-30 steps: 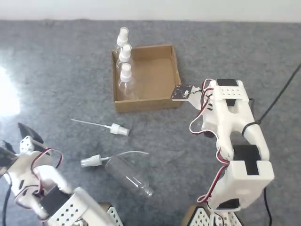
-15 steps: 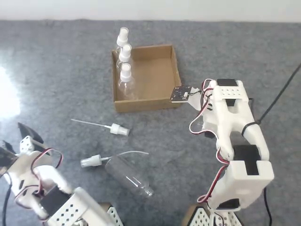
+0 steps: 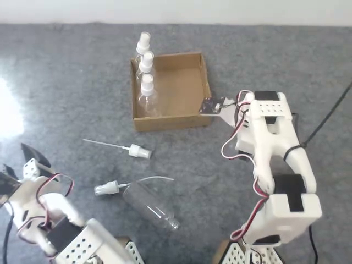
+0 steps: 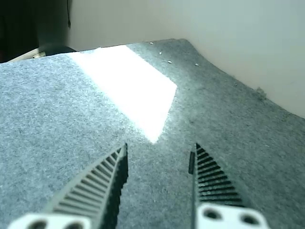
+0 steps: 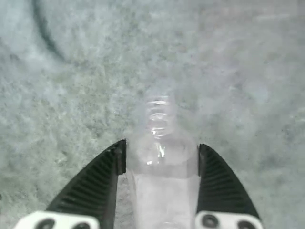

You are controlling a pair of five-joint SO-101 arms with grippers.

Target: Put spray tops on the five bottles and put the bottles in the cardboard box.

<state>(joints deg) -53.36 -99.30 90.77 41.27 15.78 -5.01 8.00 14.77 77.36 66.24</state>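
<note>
The cardboard box [image 3: 170,122] sits near the tabletop's far edge, about midway along. Three bottles [image 3: 147,96] stand in a row, apparently inside the box along its left wall. Before the box lies a spray top [image 3: 138,150]. Nearer the front edge, a second spray top [image 3: 107,188] lies just left of a toppled bottle [image 3: 149,202]. A fifth bottle [image 5: 161,186] sits between the right gripper's [image 5: 162,149] fingers.

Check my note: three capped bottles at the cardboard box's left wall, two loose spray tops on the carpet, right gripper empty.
Not empty: the right wrist view shows the right gripper shut on a clear bottle without a spray top. The capped bottles at the cardboard box's left wall and the two loose spray tops on the carpet are as you noted.
</note>
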